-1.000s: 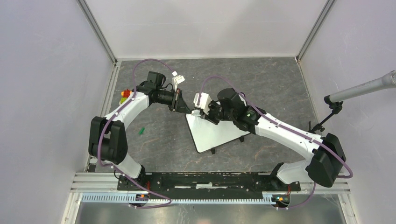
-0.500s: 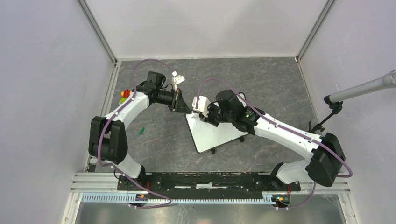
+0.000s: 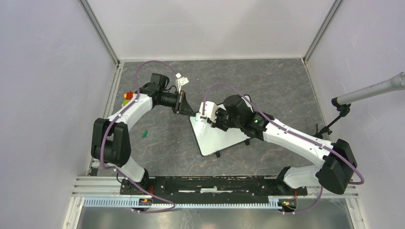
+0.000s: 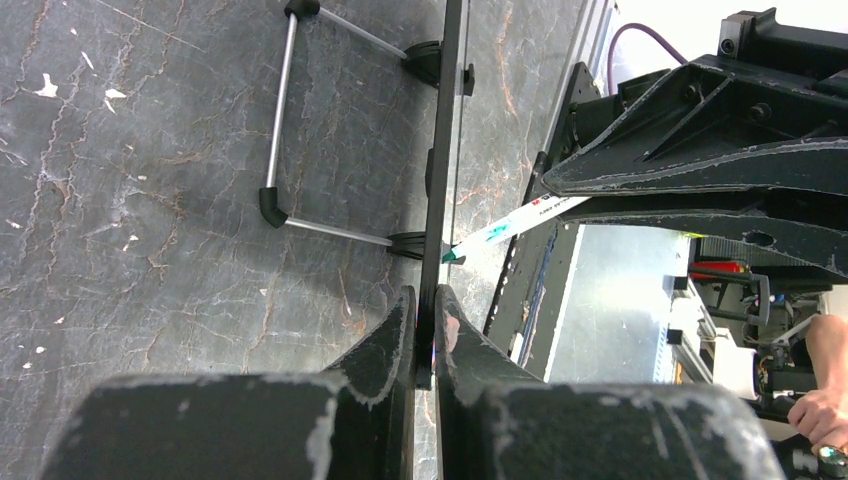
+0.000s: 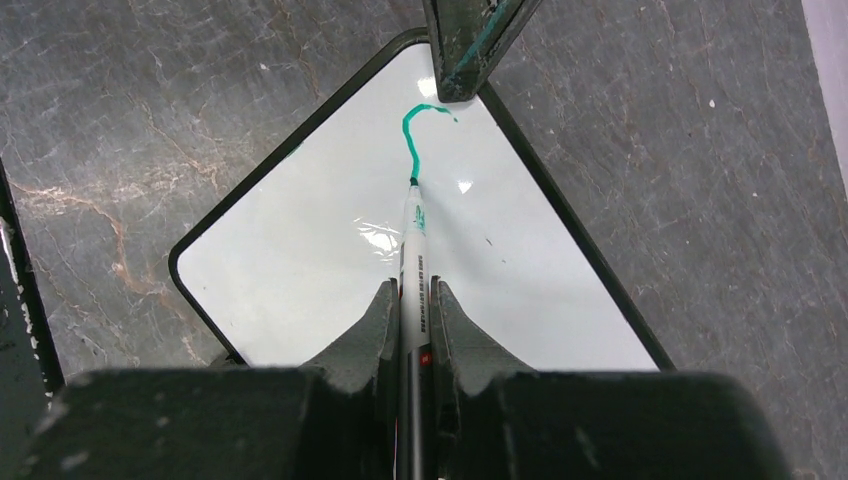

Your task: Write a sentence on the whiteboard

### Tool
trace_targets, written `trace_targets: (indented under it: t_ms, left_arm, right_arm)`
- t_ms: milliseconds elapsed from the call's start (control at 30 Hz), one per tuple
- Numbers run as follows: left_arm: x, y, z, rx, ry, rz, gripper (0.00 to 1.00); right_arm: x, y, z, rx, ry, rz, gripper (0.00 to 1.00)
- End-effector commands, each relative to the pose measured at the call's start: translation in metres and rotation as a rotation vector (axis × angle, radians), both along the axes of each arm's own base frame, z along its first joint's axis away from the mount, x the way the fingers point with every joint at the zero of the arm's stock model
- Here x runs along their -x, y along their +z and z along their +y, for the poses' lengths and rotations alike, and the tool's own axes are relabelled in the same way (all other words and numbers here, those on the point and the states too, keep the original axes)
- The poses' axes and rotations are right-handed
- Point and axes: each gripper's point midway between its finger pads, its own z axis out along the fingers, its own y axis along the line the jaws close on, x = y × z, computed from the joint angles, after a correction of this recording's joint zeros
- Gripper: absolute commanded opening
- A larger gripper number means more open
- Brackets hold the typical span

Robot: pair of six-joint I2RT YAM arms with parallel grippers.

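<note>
green hooked stroke point(image 5: 411, 140) on whiteboard point(image 5: 300, 260), corner hidden inside clenched left claw point(image 4: 425, 305), marker point(image 5: 415, 235) tight in right claw point(image 5: 412, 292)

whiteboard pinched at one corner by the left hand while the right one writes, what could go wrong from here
1. The left hand pinches the thin black-framed white whiteboard only near one corner, so pen pressure could pivot it on its wire stand.
2. The green stroke from the white marker in the right hand begins right beside the left hand's fingers; further strokes could collide with them.
</note>
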Motion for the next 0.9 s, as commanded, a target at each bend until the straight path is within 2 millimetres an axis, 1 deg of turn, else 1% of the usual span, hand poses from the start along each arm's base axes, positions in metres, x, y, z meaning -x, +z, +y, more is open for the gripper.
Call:
trace_targets:
  t_ms: [0,133,300,433,533,700,767,867]
  left_arm:
    - [-0.013,0.004,-0.001,0.001,-0.014,-0.096,0.03]
    - [-0.013,0.004,-0.001,0.000,-0.015,-0.099,0.02]
    - [-0.013,0.004,-0.002,0.000,-0.016,-0.098,0.03]
    - [-0.013,0.004,-0.001,-0.002,-0.015,-0.099,0.03]
    - [-0.013,0.004,-0.001,-0.002,-0.016,-0.101,0.02]
    - [-0.011,0.005,-0.002,0.003,-0.027,-0.105,0.03]
    - [-0.011,0.005,-0.002,0.006,-0.032,-0.104,0.03]
    - [-0.010,0.005,-0.002,0.007,-0.033,-0.105,0.02]
  right_arm:
    - [0.004,-0.003,-0.008,0.026,0.000,-0.004,0.00]
    - [0.013,-0.006,-0.001,0.015,0.044,0.033,0.00]
    - [0.021,-0.003,0.015,0.008,0.088,0.036,0.00]
    - [0.019,0.003,0.027,-0.007,0.105,0.035,0.00]
    - [0.019,0.016,0.034,-0.041,0.120,0.031,0.00]
    - [0.019,0.038,0.031,-0.097,0.108,-0.004,0.00]
    - [0.016,0.041,0.025,-0.109,0.090,-0.011,0.00]
    - [0.009,0.038,0.016,-0.100,0.052,-0.019,0.00]
